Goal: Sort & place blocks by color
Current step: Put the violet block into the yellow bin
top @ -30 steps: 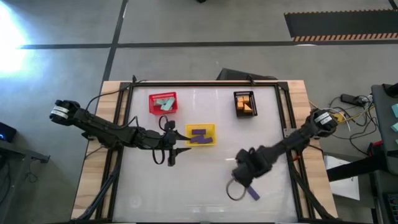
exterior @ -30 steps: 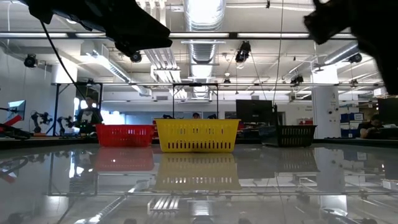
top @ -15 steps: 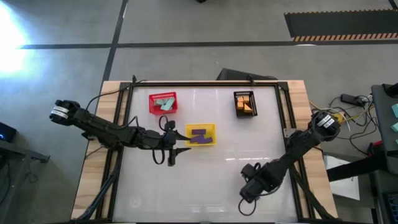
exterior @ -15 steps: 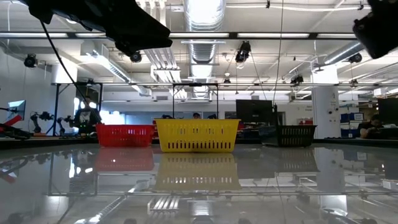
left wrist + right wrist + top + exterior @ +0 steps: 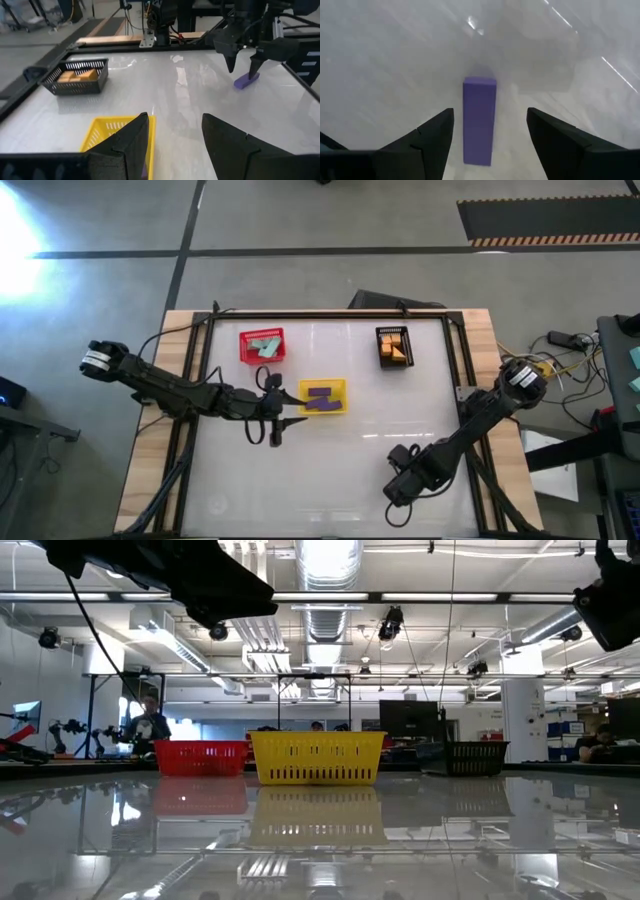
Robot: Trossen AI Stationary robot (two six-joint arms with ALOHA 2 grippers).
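Down near the front of the glossy white surface (image 5: 330,460), the right claw (image 5: 245,64) hangs with its two dark fingers spread wide, straddling a small purple rectangular bar (image 5: 479,119) that lies flat on the surface between them, untouched by either. The left claw (image 5: 276,428) hovers just beside the yellow mesh basket (image 5: 323,397), fingers parted and holding nothing. Purple blocks (image 5: 321,397) lie in that yellow basket. The red mesh basket (image 5: 262,346) farther back holds teal-green blocks (image 5: 264,346), and the black mesh basket (image 5: 394,347) over on the right holds orange blocks (image 5: 395,348).
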